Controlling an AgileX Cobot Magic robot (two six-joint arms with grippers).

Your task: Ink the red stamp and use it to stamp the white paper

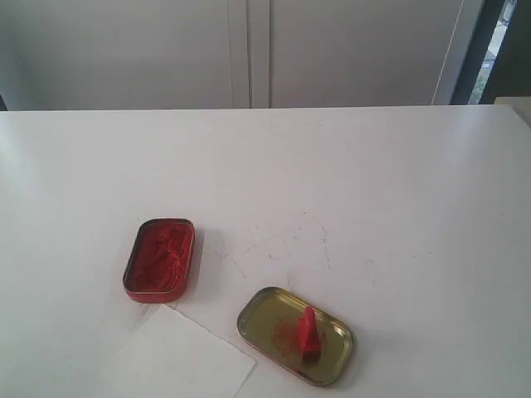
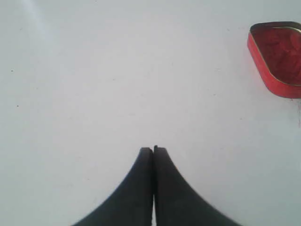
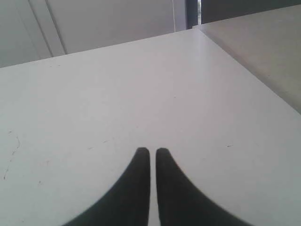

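The tiny red stamp (image 1: 308, 333) lies on its side inside the brass-coloured tin lid (image 1: 264, 316) at the front of the table. The white paper (image 1: 178, 361) lies flat at the front left, cut by the frame edge. Just behind it sits the red tin of ink paste (image 1: 159, 259), whose corner also shows in the left wrist view (image 2: 277, 59). My left gripper (image 2: 153, 149) is shut and holds nothing, over bare table to one side of the tin. My right gripper (image 3: 153, 150) is shut but for a hair's gap and holds nothing. Neither arm shows in the exterior view.
The white tabletop (image 1: 373, 182) carries faint scratch marks in its middle. Grey cabinet doors (image 1: 249, 50) stand behind the far edge. In the right wrist view a second, beige surface (image 3: 263, 52) lies beyond the table's edge.
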